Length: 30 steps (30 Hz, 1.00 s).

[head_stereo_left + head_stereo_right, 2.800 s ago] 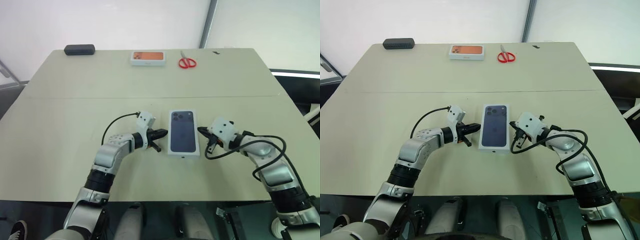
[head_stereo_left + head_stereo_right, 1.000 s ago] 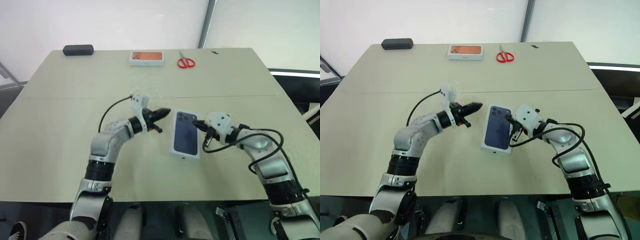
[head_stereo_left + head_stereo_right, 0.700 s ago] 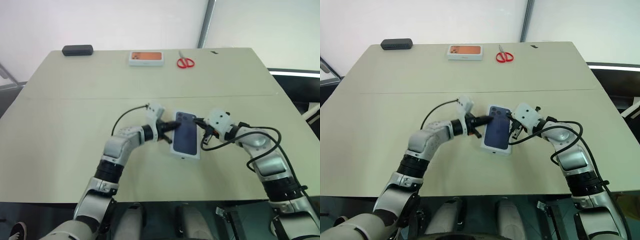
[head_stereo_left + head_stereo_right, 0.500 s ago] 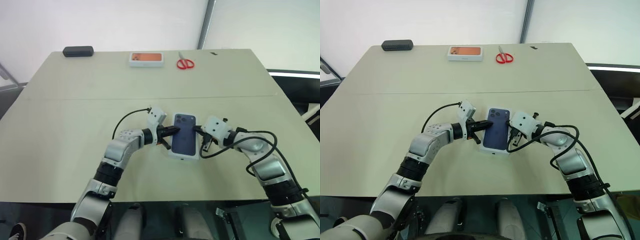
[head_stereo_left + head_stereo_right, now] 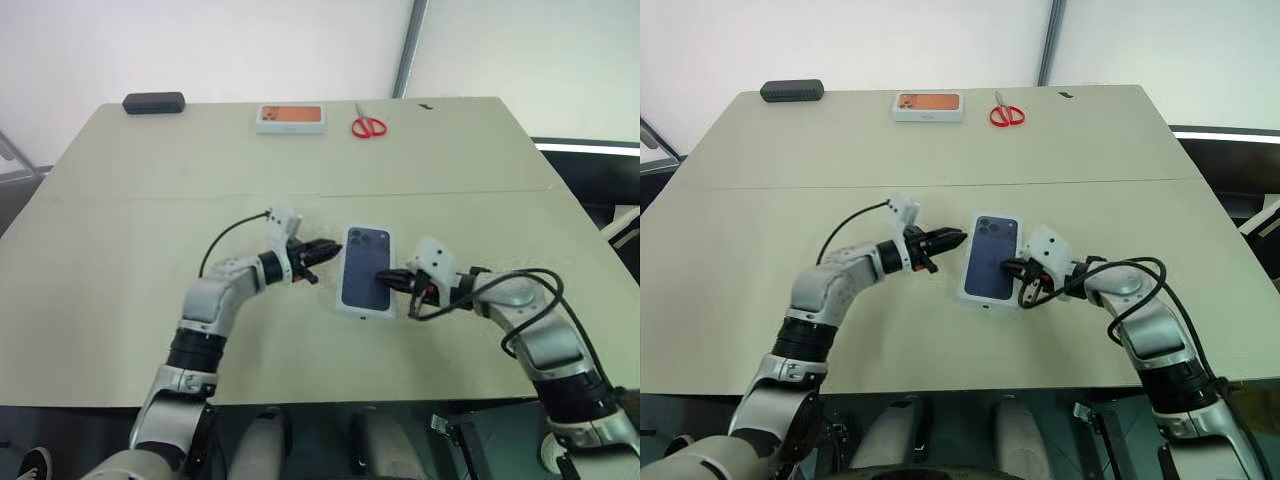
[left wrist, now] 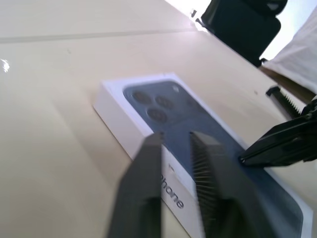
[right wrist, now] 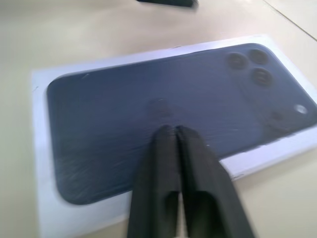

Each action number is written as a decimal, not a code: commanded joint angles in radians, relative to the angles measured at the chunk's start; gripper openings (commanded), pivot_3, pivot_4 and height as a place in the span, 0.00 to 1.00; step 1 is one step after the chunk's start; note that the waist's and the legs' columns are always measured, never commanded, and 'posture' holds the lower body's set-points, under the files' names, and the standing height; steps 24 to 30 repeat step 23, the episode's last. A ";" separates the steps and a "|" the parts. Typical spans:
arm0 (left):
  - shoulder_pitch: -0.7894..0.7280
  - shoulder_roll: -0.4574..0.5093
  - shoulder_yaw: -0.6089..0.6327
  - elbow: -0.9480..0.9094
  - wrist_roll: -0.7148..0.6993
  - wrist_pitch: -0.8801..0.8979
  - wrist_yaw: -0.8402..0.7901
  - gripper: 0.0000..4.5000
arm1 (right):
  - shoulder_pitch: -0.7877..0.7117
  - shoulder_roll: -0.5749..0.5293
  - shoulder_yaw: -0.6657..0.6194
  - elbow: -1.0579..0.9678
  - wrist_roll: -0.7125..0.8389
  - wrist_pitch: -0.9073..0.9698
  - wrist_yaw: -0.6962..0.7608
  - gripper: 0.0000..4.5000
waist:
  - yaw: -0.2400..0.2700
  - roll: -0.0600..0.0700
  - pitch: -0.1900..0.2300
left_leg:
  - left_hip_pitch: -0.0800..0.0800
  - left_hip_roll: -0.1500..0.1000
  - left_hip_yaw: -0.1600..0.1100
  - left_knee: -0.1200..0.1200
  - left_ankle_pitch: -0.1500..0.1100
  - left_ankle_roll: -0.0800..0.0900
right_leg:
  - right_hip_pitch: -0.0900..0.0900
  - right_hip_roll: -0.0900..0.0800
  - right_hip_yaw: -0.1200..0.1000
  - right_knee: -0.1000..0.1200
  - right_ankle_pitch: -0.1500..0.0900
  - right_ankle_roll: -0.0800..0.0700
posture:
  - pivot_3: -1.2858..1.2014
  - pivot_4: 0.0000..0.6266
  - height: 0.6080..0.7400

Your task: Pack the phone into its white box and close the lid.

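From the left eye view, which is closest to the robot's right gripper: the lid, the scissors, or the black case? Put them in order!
1. The lid: right under the right gripper.
2. The scissors: far edge, straight ahead.
3. The black case: far left corner.

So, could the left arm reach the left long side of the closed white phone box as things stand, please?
Probably yes: the left end effector hovers just beside the white rectangular phone box, with bare beige table between and nothing blocking.
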 commanded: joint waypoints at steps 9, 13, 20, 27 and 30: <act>0.078 0.249 0.166 -0.059 -0.006 -0.259 -0.127 1.00 | -0.058 -0.024 -0.059 0.039 0.013 -0.105 0.001 0.99 | 0.007 0.000 0.000 | -0.006 -0.001 0.000 0.001 0.000 0.000 | -0.004 -0.002 -0.001 0.000 0.000 0.000 | 0.52 0.24 1.00; 0.146 0.301 0.212 -0.065 -0.022 -0.292 -0.150 1.00 | -0.057 -0.020 -0.069 0.061 0.022 -0.141 0.008 0.99 | 0.003 0.000 0.000 | -0.006 -0.001 0.001 0.001 0.000 0.000 | -0.005 -0.002 -0.001 0.000 0.000 0.000 | 0.52 0.24 1.00; 0.288 0.330 0.256 -0.123 -0.050 -0.303 -0.156 1.00 | -0.016 -0.048 -0.062 0.093 -0.018 -0.240 0.011 0.99 | 0.008 0.001 0.000 | -0.006 0.000 0.000 0.000 0.000 0.000 | -0.005 -0.003 -0.001 0.000 0.000 0.000 | 0.52 0.24 1.00; 0.365 0.351 0.255 -0.144 -0.007 -0.398 -0.179 1.00 | 0.011 -0.064 -0.082 0.078 -0.008 -0.259 0.020 0.99 | 0.007 0.001 0.000 | -0.006 -0.001 0.000 0.000 0.000 0.000 | -0.005 -0.004 -0.001 0.000 0.000 0.000 | 0.52 0.24 1.00; 0.365 0.351 0.255 -0.144 -0.007 -0.398 -0.179 1.00 | 0.011 -0.064 -0.082 0.078 -0.008 -0.259 0.020 0.99 | 0.007 0.001 0.000 | -0.006 -0.001 0.000 0.000 0.000 0.000 | -0.005 -0.004 -0.001 0.000 0.000 0.000 | 0.52 0.24 1.00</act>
